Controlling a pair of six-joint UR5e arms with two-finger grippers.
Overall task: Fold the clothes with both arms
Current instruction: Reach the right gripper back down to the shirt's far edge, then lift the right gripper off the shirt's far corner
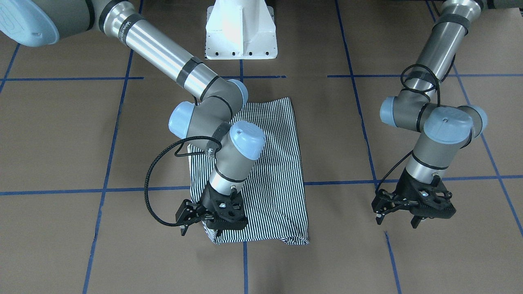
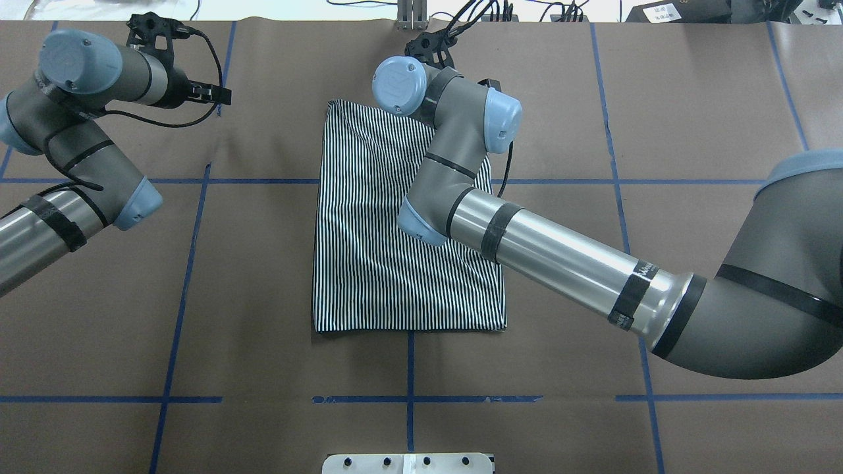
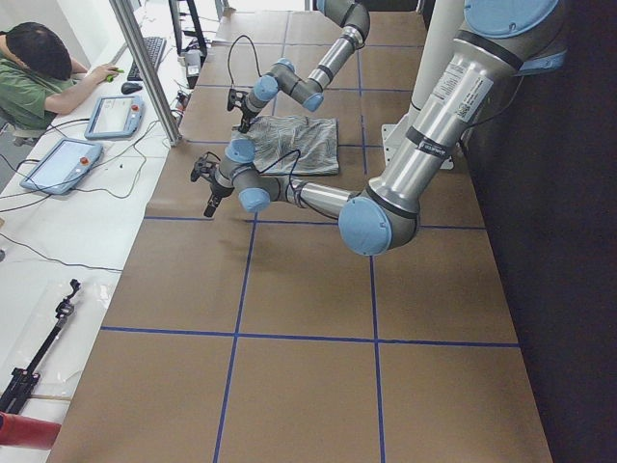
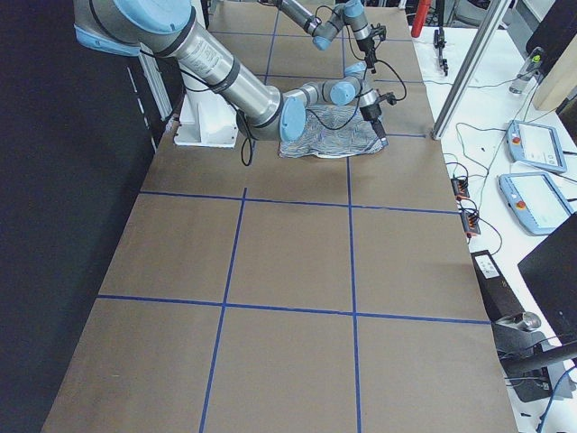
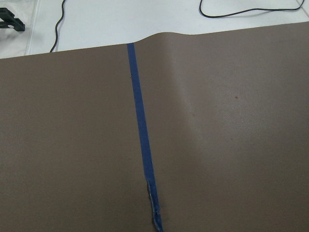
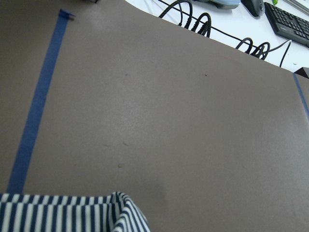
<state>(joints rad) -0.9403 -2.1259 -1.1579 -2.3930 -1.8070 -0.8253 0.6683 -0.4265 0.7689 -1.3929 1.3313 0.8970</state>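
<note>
The striped shirt [image 1: 278,171] lies flat on the brown table, folded into a tall rectangle; it also shows in the overhead view [image 2: 369,250]. Its collar and placket are hidden in the fold. My right gripper [image 1: 200,229] hangs low over the shirt's far corner on the operators' side, open, with no cloth between its fingers. That corner's folded edge [image 6: 72,212] shows at the bottom of the right wrist view. My left gripper [image 1: 396,220] is open over bare table, well off to the shirt's side. The left wrist view shows table and blue tape [image 5: 142,140], with a strip of the white area beyond the edge.
The white pedestal base [image 1: 241,32] stands at the robot's side of the table. Blue tape lines [image 2: 408,181] grid the brown cover. Beyond the far edge run cables [image 6: 193,19] and a white bench with tablets [image 3: 58,164], where a person [image 3: 34,72] sits.
</note>
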